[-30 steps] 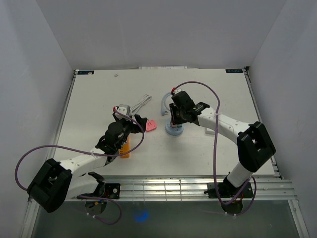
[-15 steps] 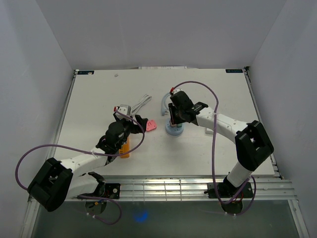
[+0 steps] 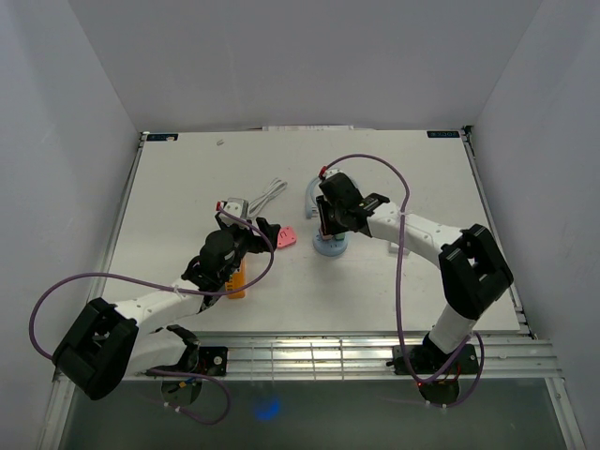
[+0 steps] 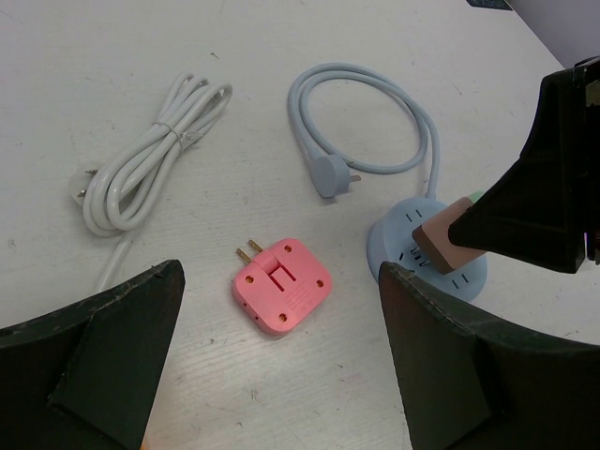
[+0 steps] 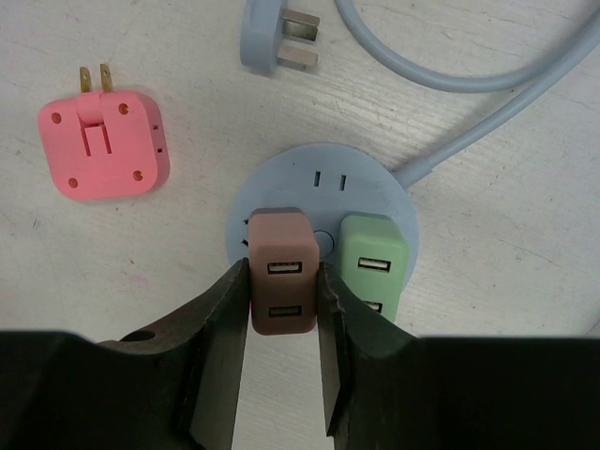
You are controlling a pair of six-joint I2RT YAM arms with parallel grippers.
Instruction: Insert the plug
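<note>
My right gripper (image 5: 283, 281) is shut on a brown USB plug (image 5: 283, 272), one finger on each side. The plug rests against the left half of the round light-blue socket (image 5: 323, 169), and its prongs are hidden. A green plug (image 5: 373, 267) sits in the socket just to its right. From the left wrist, the brown plug (image 4: 439, 246) leans slightly on the socket (image 4: 394, 246). My left gripper (image 4: 279, 281) hangs open over the table, holding nothing, with a pink adapter (image 4: 281, 297) lying flat between its fingers.
The socket's pale blue cord loops behind it and ends in a loose wall plug (image 4: 330, 175). A bundled white cable (image 4: 150, 155) lies at the far left. An orange object (image 3: 236, 281) sits under my left arm. White walls surround the table (image 3: 187, 187).
My right gripper with the brown plug has edged slightly left over the socket. The left arm has not moved.
</note>
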